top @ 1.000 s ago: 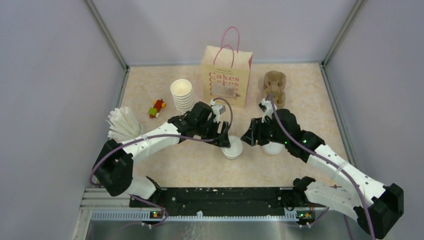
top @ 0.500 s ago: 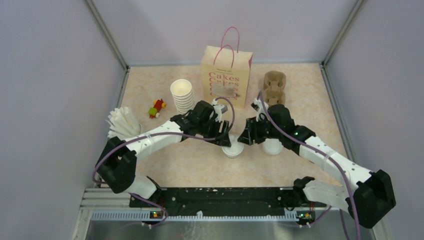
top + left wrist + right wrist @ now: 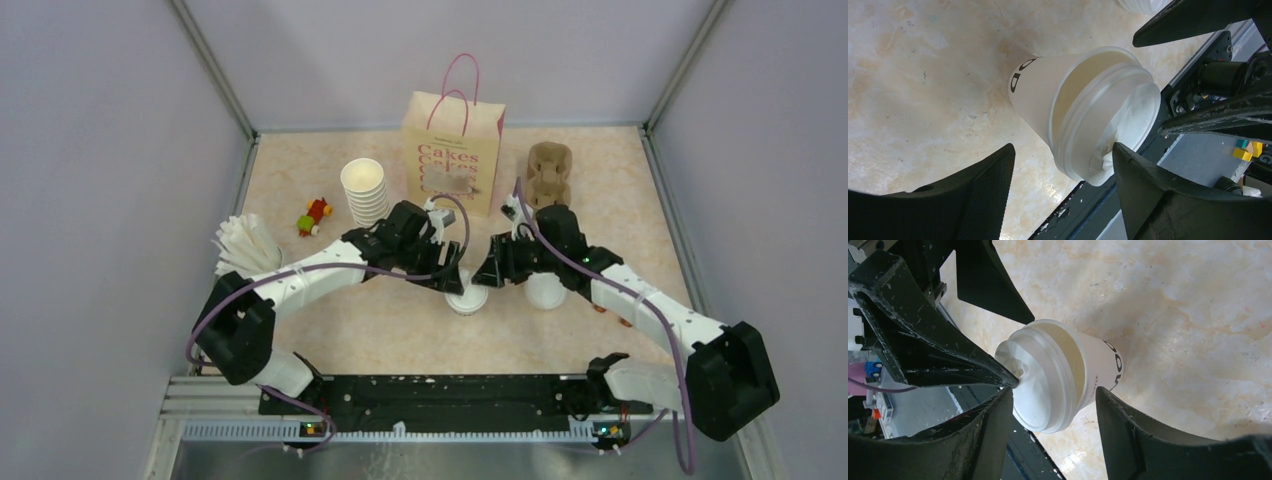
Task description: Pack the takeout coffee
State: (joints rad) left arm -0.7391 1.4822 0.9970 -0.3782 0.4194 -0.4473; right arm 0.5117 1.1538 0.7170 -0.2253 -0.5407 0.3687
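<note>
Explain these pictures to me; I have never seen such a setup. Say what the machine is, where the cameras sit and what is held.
The machine is two robot arms bolted at the near edge of a table, each ending in a two-finger gripper. The wide picture looks down from above; the other two come from cameras on the wrists. On the table are a paper bag, a stack of cups, a cardboard carrier, a toy and a lidded cup. Both grippers reach around that standing cup. The left gripper is open, with a gap on one side. The right gripper has its fingers close to the cup; whether they press I cannot tell.
</note>
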